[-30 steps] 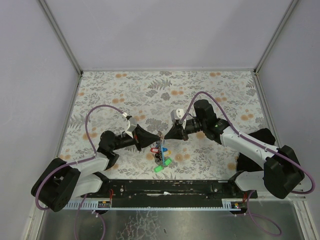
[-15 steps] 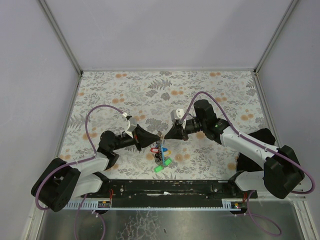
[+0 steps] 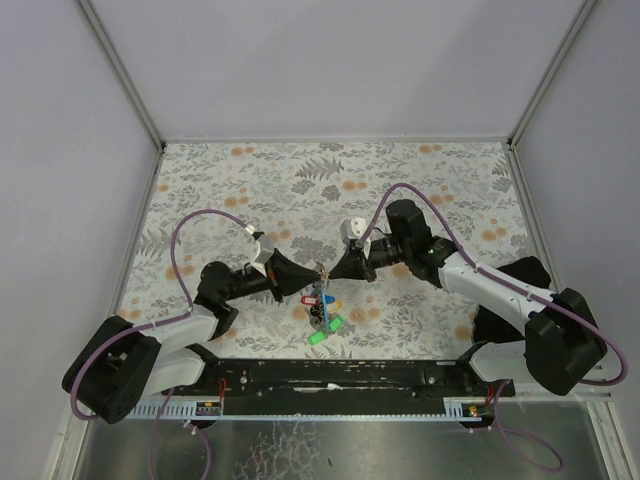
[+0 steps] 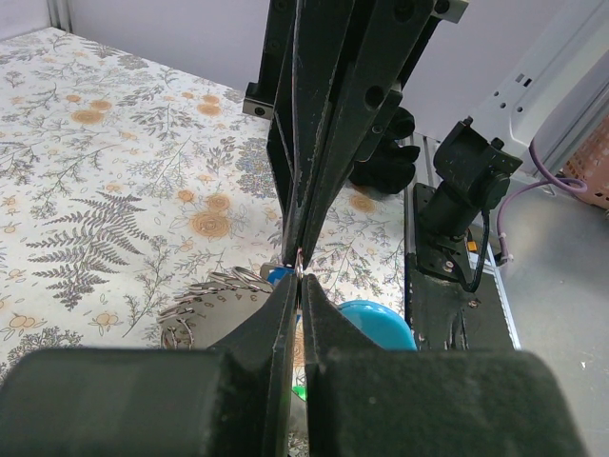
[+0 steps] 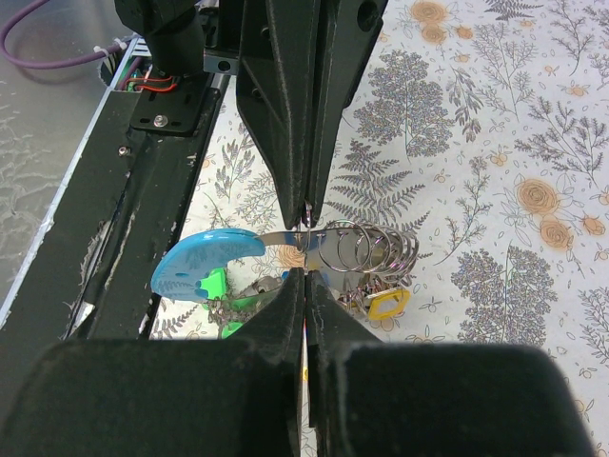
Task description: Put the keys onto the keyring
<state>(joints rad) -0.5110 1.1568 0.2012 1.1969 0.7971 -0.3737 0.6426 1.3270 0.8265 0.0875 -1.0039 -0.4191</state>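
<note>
Both tools [image 4: 298,286] [image 5: 304,278] closed tight on keyring [image 5: 366,252]

robot lab test cell, plain white walls [image 3: 330,60], aluminium frame posts [image 3: 120,75], 2 arms [image 3: 480,285] bolted to black rail [image 3: 340,375]

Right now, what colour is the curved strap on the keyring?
Light blue strap, clearest in right wrist view.

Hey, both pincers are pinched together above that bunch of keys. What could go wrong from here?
1. The left pincer and right pincer are shut tip to tip on the thin silvery metal keyring. With so small a hold, the keyring may slip and the bunch may drop.
2. The small metal keys with bright plastic caps dangle below, so a pull apart could swing or snag them.
</note>
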